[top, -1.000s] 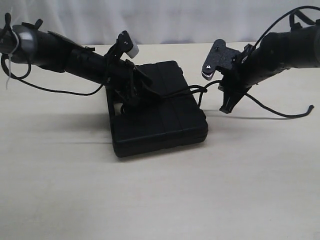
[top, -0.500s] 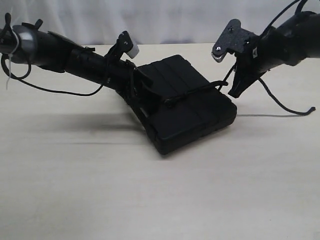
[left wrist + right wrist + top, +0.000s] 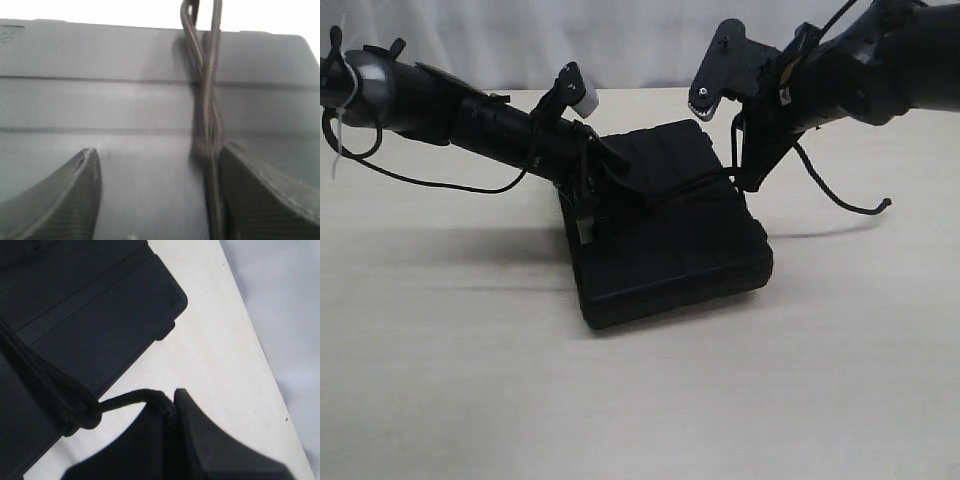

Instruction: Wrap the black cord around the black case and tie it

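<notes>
A pale table [image 3: 640, 400] (faint wood grain) spreads wide; a white curtain [image 3: 620, 40] hangs behind it.

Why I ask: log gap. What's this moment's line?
left jaws open at black case | right jaws shut on black cord | cord crosses case top

Black case [image 3: 670, 240]: matte black all over, with straight moulded lines across the lid. It reads dark grey in the left wrist view.
Black cord [image 3: 202, 100]: matte black; the braided weave is plain in the right wrist view.
Left fingers [image 3: 65, 195]: dark grey with a fine ribbed texture.
Left arm [image 3: 470, 120]: black, with a silver-grey joint and a small white block [image 3: 585, 97].
Right arm [image 3: 860, 80]: black.
Table [image 3: 620, 400]: pale cream with faint wood grain.
Backdrop [image 3: 620, 40]: white, softly folded.
</notes>
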Robot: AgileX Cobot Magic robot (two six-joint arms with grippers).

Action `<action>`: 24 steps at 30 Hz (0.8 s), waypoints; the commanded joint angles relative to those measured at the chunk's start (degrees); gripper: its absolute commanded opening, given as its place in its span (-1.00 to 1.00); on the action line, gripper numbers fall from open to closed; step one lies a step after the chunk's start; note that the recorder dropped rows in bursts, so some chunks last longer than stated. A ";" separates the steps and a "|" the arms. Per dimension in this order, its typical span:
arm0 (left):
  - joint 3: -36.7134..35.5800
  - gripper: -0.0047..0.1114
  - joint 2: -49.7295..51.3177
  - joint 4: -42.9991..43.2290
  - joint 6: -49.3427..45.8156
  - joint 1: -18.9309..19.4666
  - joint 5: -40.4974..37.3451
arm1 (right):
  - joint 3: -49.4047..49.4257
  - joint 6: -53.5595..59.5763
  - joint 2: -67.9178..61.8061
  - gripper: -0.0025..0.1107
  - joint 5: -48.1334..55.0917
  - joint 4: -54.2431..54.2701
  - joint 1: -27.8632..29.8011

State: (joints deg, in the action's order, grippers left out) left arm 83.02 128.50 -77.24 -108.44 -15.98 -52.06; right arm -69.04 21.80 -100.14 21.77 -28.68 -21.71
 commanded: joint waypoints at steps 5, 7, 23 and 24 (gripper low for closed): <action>0.62 0.17 -0.16 -6.79 -4.97 -0.70 -6.83 | -0.21 0.08 3.92 -0.89 -3.94 4.30 -0.47; 0.62 0.17 -0.16 -7.97 -7.51 -1.39 -8.01 | -0.21 1.18 3.92 -0.89 -4.09 7.23 -0.47; 0.41 -0.21 -0.16 -16.05 -7.78 -7.28 2.77 | -0.21 19.26 3.92 -0.89 -0.27 26.52 -0.47; 0.41 -0.36 -0.16 -15.33 -7.78 -7.28 -0.03 | -0.21 19.26 3.92 -0.89 -0.27 26.52 -0.47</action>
State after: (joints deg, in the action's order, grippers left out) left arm 83.02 128.50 -92.53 -117.43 -23.06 -48.64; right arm -69.04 40.66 -97.53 23.82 -2.84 -22.01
